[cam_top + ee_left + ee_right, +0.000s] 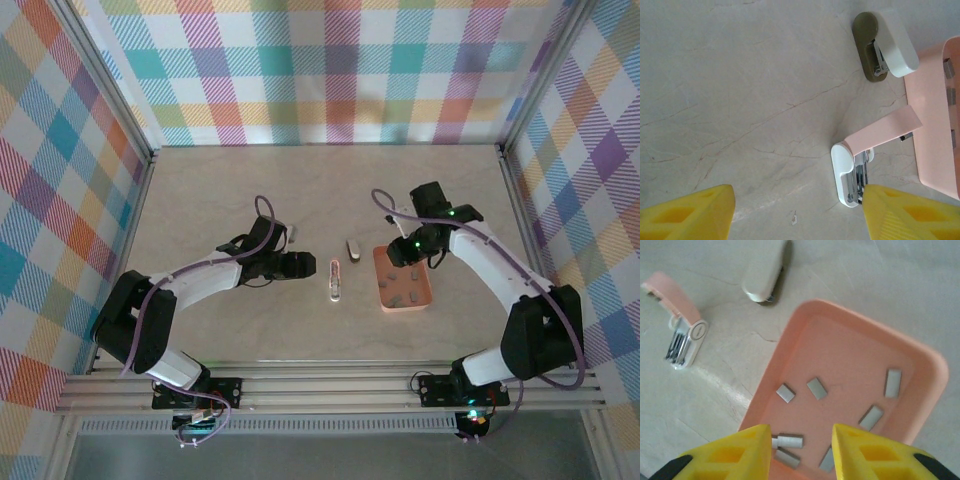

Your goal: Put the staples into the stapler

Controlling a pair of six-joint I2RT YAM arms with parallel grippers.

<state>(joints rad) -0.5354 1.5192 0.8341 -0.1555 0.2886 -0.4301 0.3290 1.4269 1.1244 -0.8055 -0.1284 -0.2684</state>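
The pink stapler point(335, 280) lies open on the table between the arms, its pink lid point(885, 129) raised off the white base point(844, 172). My left gripper point(800, 215) is open just left of it. One yellow finger point(910, 212) reaches the metal end of the base. Several grey staples point(816, 388) lie loose in the salmon tray point(850, 320). My right gripper point(801, 450) hangs open over the tray's far edge. A short staple strip point(790, 441) lies between its fingers, close against the left one.
A small grey-white oblong piece point(352, 250) lies beyond the stapler, near the tray's far left corner. The tray point(384, 292) sits right of the stapler. Checked walls enclose the table on three sides.
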